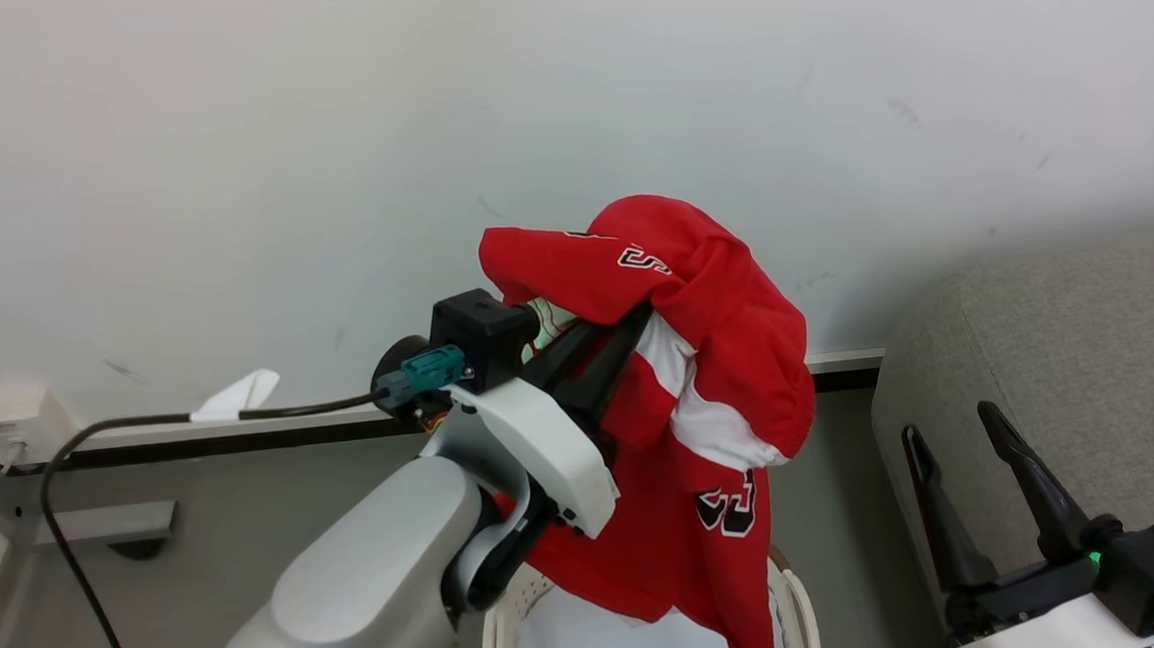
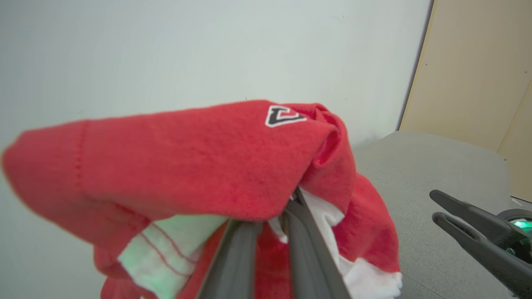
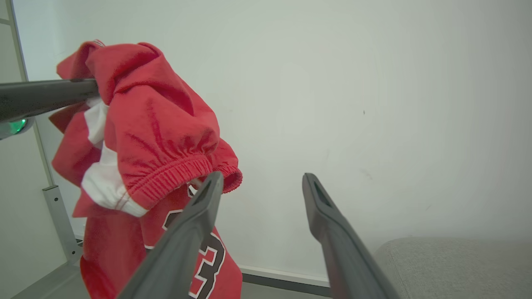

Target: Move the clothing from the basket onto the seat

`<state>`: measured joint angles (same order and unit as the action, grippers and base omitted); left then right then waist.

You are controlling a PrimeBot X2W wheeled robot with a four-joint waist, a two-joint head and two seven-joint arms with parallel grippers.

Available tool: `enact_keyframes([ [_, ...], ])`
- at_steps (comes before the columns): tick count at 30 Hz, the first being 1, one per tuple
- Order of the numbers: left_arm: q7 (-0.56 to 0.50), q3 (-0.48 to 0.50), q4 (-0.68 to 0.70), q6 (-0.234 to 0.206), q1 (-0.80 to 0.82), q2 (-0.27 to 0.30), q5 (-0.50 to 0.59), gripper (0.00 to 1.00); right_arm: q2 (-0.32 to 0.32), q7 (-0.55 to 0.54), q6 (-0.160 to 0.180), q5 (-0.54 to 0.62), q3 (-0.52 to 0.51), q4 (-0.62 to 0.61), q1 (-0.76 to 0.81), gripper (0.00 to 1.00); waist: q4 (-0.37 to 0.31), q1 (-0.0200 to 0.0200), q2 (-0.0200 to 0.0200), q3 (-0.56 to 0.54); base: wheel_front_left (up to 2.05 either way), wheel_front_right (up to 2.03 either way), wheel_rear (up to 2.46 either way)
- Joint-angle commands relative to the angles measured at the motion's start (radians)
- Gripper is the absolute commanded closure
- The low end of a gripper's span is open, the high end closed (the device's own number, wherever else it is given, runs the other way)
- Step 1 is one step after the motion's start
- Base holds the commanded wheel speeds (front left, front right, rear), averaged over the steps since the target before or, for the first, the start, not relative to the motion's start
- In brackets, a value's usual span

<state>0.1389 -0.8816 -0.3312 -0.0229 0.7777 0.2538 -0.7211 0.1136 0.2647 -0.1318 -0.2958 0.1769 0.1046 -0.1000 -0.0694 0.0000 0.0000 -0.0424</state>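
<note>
Left tool (image 1: 625,329) clamped on jersey (image 1: 729,355); low hem could snag basket (image 1: 804,601) swinging right to sofa (image 1: 1090,353). Right tool (image 1: 949,421) apart.

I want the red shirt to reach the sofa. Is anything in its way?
Yes, the right gripper and the basket could block it. The red jersey hangs from the left gripper above the basket, with the sofa to its right. The open right gripper sits near that path.

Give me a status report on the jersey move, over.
Left gripper shut on jersey, hanging over basket. Right gripper open, empty, between jersey and sofa. Not yet on sofa.
</note>
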Motion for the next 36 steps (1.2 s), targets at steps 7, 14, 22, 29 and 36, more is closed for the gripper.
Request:
enact_keyframes([
  [7,0.005,-0.011,-0.005,-0.001,-0.016,-0.004,-0.011,1.0,0.032,-0.001,0.002,-0.033,0.098,-0.041,-0.07,0.0,0.008,0.0,0.0,0.015,0.0,0.0,0.0],
  [14,0.015,-0.043,-0.02,0.013,-0.022,-0.032,0.003,1.0,0.104,-0.012,0.002,-0.089,0.265,0.007,-0.173,0.0,0.045,0.0,0.0,0.029,0.0,0.0,0.0],
  [22,0.014,-0.103,-0.036,0.046,-0.039,-0.092,0.008,1.0,0.119,-0.079,0.002,-0.161,0.367,0.17,-0.282,0.0,0.121,0.0,0.0,0.03,0.0,0.0,0.0],
  [29,0.008,-0.14,-0.051,0.065,-0.036,-0.129,0.011,1.0,0.131,-0.141,0.002,-0.22,0.449,0.293,-0.319,0.0,0.175,0.0,0.0,0.018,0.0,0.0,0.0],
  [36,-0.001,-0.164,-0.057,0.083,-0.026,-0.158,-0.004,1.0,0.135,-0.132,0.002,-0.279,0.547,0.403,-0.375,0.0,0.215,0.0,0.0,0.008,0.0,0.0,0.0],
])
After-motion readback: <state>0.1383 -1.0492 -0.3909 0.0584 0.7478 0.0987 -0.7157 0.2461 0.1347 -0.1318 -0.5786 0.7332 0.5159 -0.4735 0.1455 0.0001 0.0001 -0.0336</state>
